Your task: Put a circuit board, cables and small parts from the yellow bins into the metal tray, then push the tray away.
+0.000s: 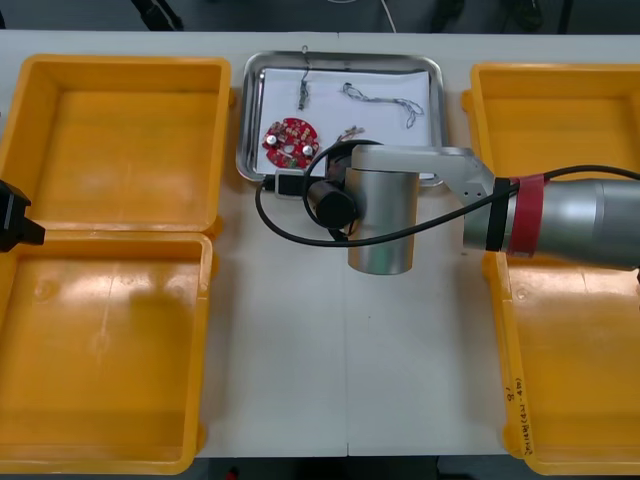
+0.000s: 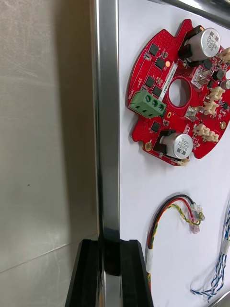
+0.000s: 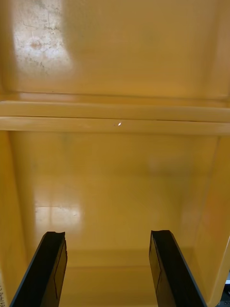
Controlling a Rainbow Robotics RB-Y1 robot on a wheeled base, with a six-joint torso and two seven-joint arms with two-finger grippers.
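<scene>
Front view: the circuit board [image 1: 290, 143] and cables [image 1: 385, 100] were already in the metal tray [image 1: 340, 57] at the worktop's [image 1: 400, 350] far side, its long axis running side to side. I couldn't pick out small parts, so I'd guess mostly the push was left. Right wrist view: the right jaws were pinching the tray's near long rim, and left wrist view: the left jaws hung spread over a yellow bin [image 3: 115, 168].

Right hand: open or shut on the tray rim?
Shut on it: the metal tray's rim runs between the right hand's black fingers, which press either side. Left hand hovers, open, over a yellow bin.
</scene>
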